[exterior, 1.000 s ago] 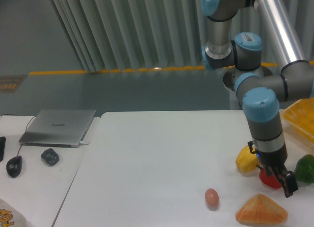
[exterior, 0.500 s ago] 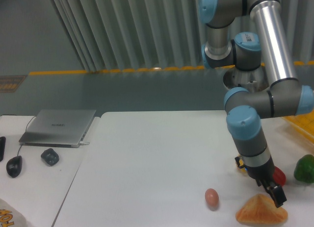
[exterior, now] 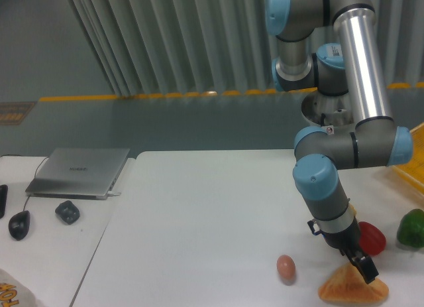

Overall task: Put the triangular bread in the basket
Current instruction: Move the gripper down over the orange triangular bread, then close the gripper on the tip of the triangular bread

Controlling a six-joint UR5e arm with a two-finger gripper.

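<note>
The triangular bread (exterior: 351,289), a golden-orange wedge, lies at the front right edge of the white table (exterior: 199,214). My gripper (exterior: 363,272) hangs directly over its top, fingertips still above the crust; the dark fingers are seen edge-on, so their opening does not show. Only a corner of the yellow basket (exterior: 414,156) appears at the right edge of the view, behind the arm.
A small pinkish egg (exterior: 285,266) sits left of the bread. A red pepper (exterior: 371,237) and a green pepper (exterior: 411,227) lie to the right of the arm. A laptop (exterior: 79,171), a mouse (exterior: 19,223) and a dark small object (exterior: 67,211) rest on the left table.
The arm swung left and lowered, bringing the gripper from beside the red pepper to directly over the bread. The yellow pepper is now hidden behind the arm.
</note>
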